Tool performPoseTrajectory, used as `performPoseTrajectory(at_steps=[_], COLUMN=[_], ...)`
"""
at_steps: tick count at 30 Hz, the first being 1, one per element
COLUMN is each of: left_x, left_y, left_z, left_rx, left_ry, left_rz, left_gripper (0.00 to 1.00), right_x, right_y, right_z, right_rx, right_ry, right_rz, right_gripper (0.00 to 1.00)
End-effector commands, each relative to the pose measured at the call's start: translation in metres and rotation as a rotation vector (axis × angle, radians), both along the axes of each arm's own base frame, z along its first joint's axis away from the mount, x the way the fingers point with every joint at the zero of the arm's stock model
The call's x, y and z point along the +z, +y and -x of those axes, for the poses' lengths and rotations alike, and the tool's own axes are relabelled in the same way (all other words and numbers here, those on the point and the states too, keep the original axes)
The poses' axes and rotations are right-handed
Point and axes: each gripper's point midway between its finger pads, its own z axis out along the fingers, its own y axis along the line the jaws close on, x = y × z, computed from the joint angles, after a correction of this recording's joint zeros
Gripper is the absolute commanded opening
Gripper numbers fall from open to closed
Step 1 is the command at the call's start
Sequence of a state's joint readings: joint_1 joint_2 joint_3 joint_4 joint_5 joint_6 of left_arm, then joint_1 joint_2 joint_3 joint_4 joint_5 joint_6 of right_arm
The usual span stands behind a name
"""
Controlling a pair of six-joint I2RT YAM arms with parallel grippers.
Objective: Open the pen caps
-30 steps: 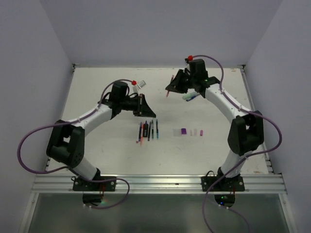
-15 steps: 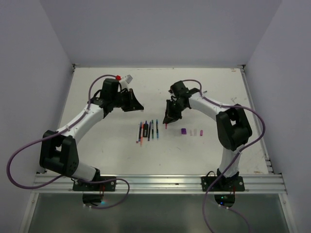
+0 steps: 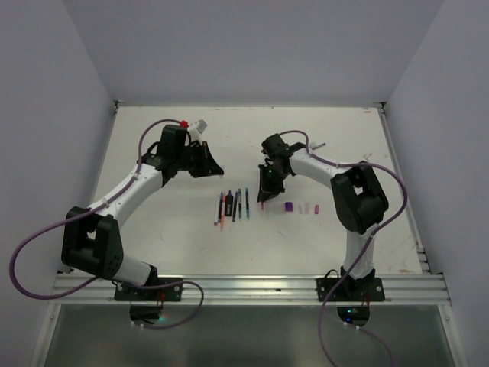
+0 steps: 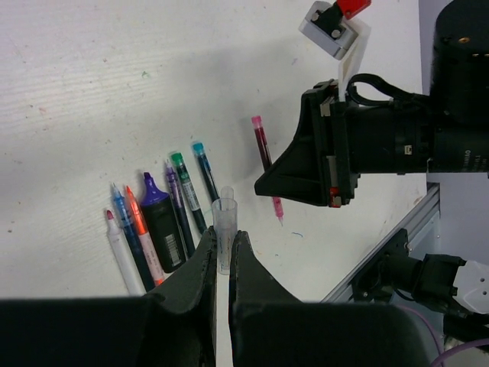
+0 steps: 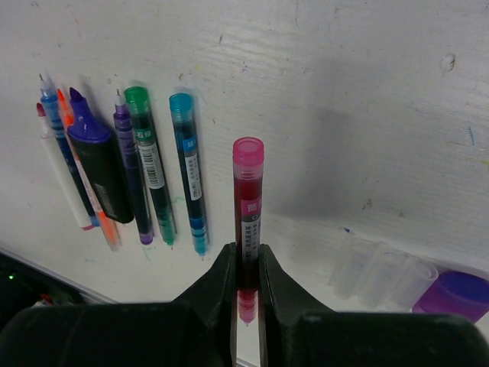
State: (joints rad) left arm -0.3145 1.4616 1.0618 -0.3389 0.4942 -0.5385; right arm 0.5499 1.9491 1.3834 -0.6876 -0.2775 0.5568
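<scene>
My left gripper (image 4: 223, 237) is shut on a clear pen cap (image 4: 225, 218), held above the table; in the top view the left gripper (image 3: 215, 168) hangs back-left of the pens. My right gripper (image 5: 246, 252) is shut on a pink pen (image 5: 248, 183) with its tip pointing toward the camera, no cap on it. In the top view the right gripper (image 3: 263, 193) is low, just right of the row of pens (image 3: 233, 205). Loose pen caps lie to its right: a purple one (image 3: 289, 206), a whitish one (image 3: 304, 207) and a pink one (image 3: 316, 208).
The row on the table holds a purple marker (image 5: 99, 164), green (image 5: 145, 168) and blue (image 5: 187, 164) pens, and others. Clear caps (image 5: 382, 271) and the purple cap (image 5: 458, 294) lie close to the right fingers. An aluminium rail (image 3: 244, 289) runs along the near edge.
The right arm has swung from the back of the table down and forward, carrying the pink pen to the right end of the row. The left arm pulled back and left, still gripping its cap.
</scene>
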Motion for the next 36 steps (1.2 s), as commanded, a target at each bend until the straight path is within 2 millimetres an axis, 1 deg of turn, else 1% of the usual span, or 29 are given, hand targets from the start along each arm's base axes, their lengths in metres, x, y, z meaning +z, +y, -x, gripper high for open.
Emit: performPoseTrajectory(at_steps=[1, 5, 8, 11, 12, 14, 15, 17, 20, 21, 22, 23, 24, 25, 26, 27, 28, 29, 30, 31, 32, 33, 34, 35, 36], left_x=[0.012, 0.012, 0.013, 0.011, 0.012, 0.01, 0.012, 0.009, 0.007, 0.009, 0.009, 0.007, 0.008, 0.005, 0.005, 0.005, 0.0, -0.002, -0.003, -0.012, -0.015, -0.018, -0.027, -0.029, -0.032], left_y=[0.003, 0.001, -0.001, -0.002, -0.004, -0.006, -0.008, -0.013, -0.022, -0.028, -0.031, -0.035, -0.043, -0.047, -0.052, -0.06, -0.065, -0.071, -0.08, -0.085, -0.091, -0.1, -0.104, -0.11, -0.118], left_z=[0.005, 0.006, 0.007, 0.009, 0.01, 0.012, 0.012, 0.013, 0.015, 0.016, 0.017, 0.017, 0.02, 0.019, 0.019, 0.023, 0.023, 0.024, 0.03, 0.031, 0.033, 0.04, 0.041, 0.043, 0.05], left_rx=[0.011, 0.01, 0.005, 0.0, -0.009, -0.016, -0.024, -0.037, -0.059, -0.072, -0.079, -0.088, -0.106, -0.111, -0.121, -0.137, -0.145, -0.157, -0.181, -0.19, -0.205, -0.232, -0.238, -0.253, -0.272], left_ry=[-0.029, -0.026, -0.024, -0.016, -0.016, -0.01, -0.013, -0.007, 0.0, -0.004, -0.002, 0.005, 0.004, 0.013, 0.008, 0.016, 0.035, 0.039, 0.067, 0.097, 0.104, 0.122, 0.145, 0.147, 0.161], left_rz=[0.013, 0.025, 0.035, 0.043, 0.056, 0.065, 0.08, 0.085, 0.09, 0.097, 0.1, 0.103, 0.108, 0.108, 0.113, 0.12, 0.124, 0.137, 0.154, 0.154, 0.161, 0.166, 0.159, 0.158, 0.157], left_gripper=[0.0, 0.0, 0.0, 0.0, 0.0, 0.0, 0.0, 0.0, 0.0, 0.0, 0.0, 0.0, 0.0, 0.0, 0.0, 0.0, 0.0, 0.0, 0.0, 0.0, 0.0, 0.0, 0.0, 0.0, 0.0], right_x=[-0.005, -0.016, -0.022, -0.022, -0.021, -0.018, -0.017, -0.013, -0.007, -0.003, 0.001, 0.015, 0.021, 0.028, 0.035, 0.046, 0.051, 0.054, 0.064, 0.069, 0.074, 0.087, 0.093, 0.097, 0.103], right_y=[0.002, 0.009, 0.017, 0.022, 0.024, 0.028, 0.03, 0.034, 0.036, 0.035, 0.034, 0.036, 0.035, 0.031, 0.018, 0.002, -0.012, -0.04, -0.06, -0.076, -0.102, -0.114, -0.124, -0.141, -0.148], right_z=[0.003, 0.007, 0.009, 0.007, 0.007, 0.006, 0.005, 0.005, 0.005, 0.004, 0.004, -0.001, -0.003, -0.007, -0.013, -0.022, -0.026, -0.032, -0.038, -0.041, -0.046, -0.048, -0.05, -0.053, -0.055], right_rx=[0.028, 0.052, 0.068, 0.069, 0.07, 0.073, 0.073, 0.079, 0.079, 0.073, 0.069, 0.064, 0.059, 0.04, 0.001, -0.047, -0.087, -0.157, -0.199, -0.233, -0.291, -0.315, -0.334, -0.375, -0.393], right_ry=[-0.003, 0.014, 0.026, 0.025, 0.023, 0.02, 0.017, 0.013, 0.01, 0.004, -0.005, -0.039, -0.052, -0.069, -0.074, -0.114, -0.113, -0.089, -0.119, -0.125, -0.124, -0.153, -0.168, -0.171, -0.18], right_rz=[0.034, 0.036, 0.026, 0.015, 0.01, -0.012, -0.019, -0.046, -0.062, -0.06, -0.066, -0.099, -0.105, -0.102, -0.086, -0.051, -0.029, 0.004, 0.035, 0.058, 0.079, 0.067, 0.065, 0.069, 0.064], right_gripper=[0.0, 0.02, 0.06, 0.16, 0.23, 0.28, 0.29, 0.31, 0.33, 0.33, 0.33, 0.35, 0.35, 0.35, 0.35, 0.35, 0.35, 0.35, 0.35, 0.35, 0.35, 0.35, 0.35, 0.35, 0.35])
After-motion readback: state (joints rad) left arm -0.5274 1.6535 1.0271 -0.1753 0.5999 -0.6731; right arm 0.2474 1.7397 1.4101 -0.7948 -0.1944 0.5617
